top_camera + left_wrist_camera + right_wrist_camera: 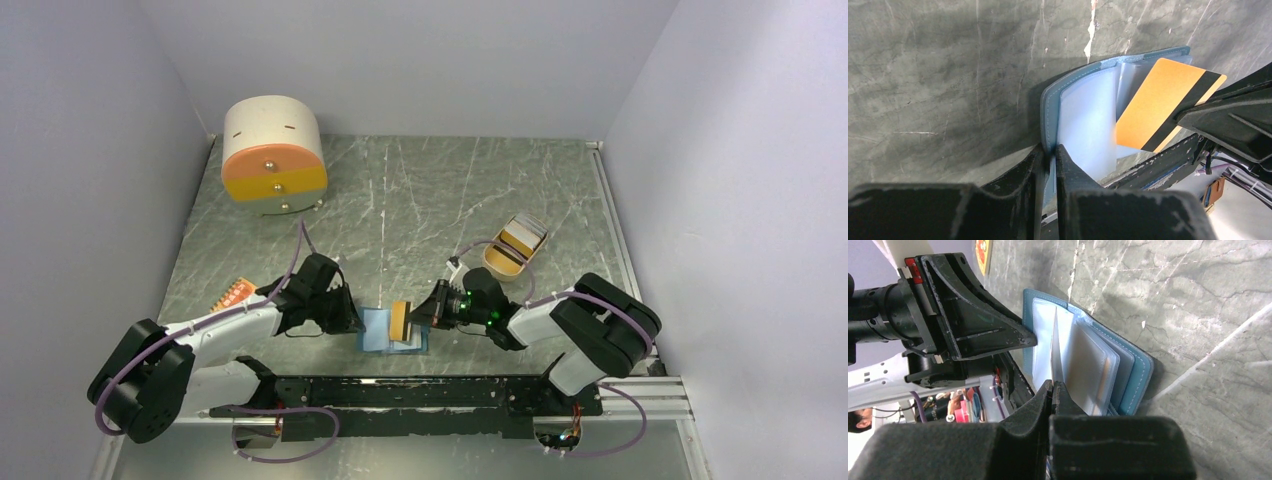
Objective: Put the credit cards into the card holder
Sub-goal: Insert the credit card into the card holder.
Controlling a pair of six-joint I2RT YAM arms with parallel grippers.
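The card holder (378, 335), a blue wallet, lies open near the table's front edge, its clear sleeves (1088, 115) fanned up. My left gripper (1050, 156) is shut on the blue cover's left edge (356, 322). My right gripper (1052, 386) is shut on an orange credit card (1155, 102) with a black stripe, seen edge-on (1055, 347) in the right wrist view. The card stands tilted over the holder (1133, 370), its leading edge among the sleeves; whether it sits inside a pocket I cannot tell. An orange notepad (232, 293) lies flat on the table to the left.
An oval tan tray (497, 262) holding more cards (523, 236) stands behind the right arm. A round white box with orange and yellow drawers (272, 150) sits at the back left. Walls close in on three sides.
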